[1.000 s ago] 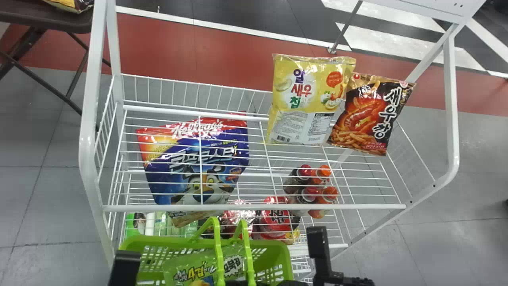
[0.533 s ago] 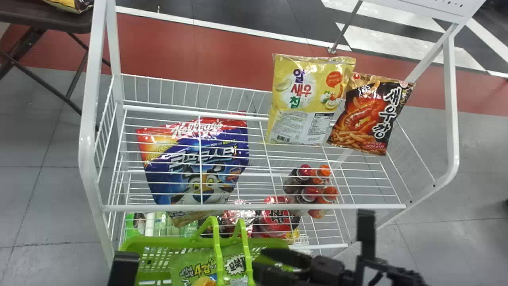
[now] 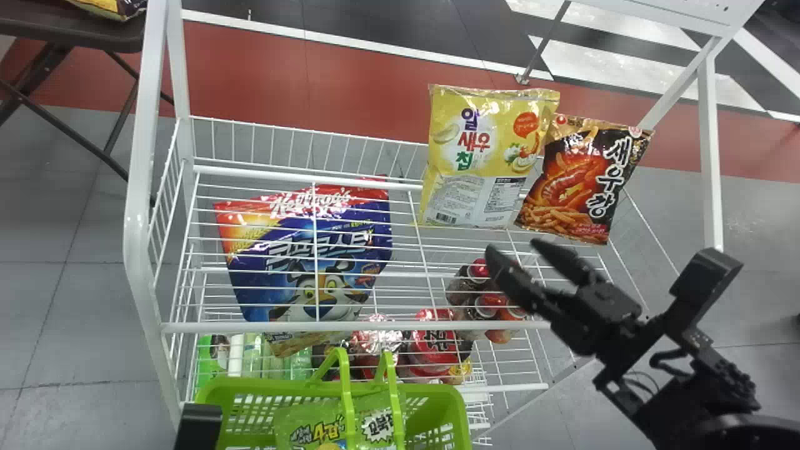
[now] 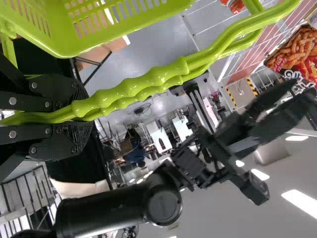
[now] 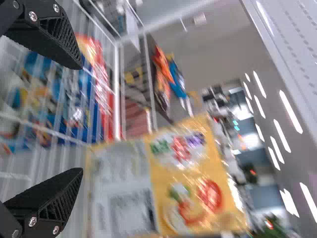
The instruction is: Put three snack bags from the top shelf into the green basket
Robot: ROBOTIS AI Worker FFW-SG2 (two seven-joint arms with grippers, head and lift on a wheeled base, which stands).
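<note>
On the top shelf, right of mid & up by the rear edge, sits the yellow-and-silver foil snack bag (image 3: 487,159), w/ the black-and-red foil snack bag (image 3: 578,181) hard by its right side, nearer the rear right corner. The R gripper (image 3: 517,247), w/ its two flat black fingers spread & nothing btwn them, hangs on the robot's side of both, over the right half of the white wire shelf (image 3: 400,325). Its long axis runs diag., away & leftward, so it aims at the yellow bag's lower part rather than the black one; my guess is yellow goes next. R arm is def. the nearer. L gripper (image 4: 83,116) is clenched on the paired green plastic handles (image 4: 133,89) of the green slotted basket (image 3: 461,420), which sits off the front edge, toward the left corner. One green foil snack bag (image 3: 312,430) lies in there, so prob. two to go. The jaws spread across the yellow bag's width, face toward the R wrist cam. For a pinch front-to-back they'd need a roll; otherwise they'd have to bunch the sides, & a puffy bag could slip or shove its neighbour. Fingers-to-bag height: can't tell. If it's the black one instead, the aim must swing right. Return leg, I'd say, is back & left, over the front edge, clear of the handles.
</note>
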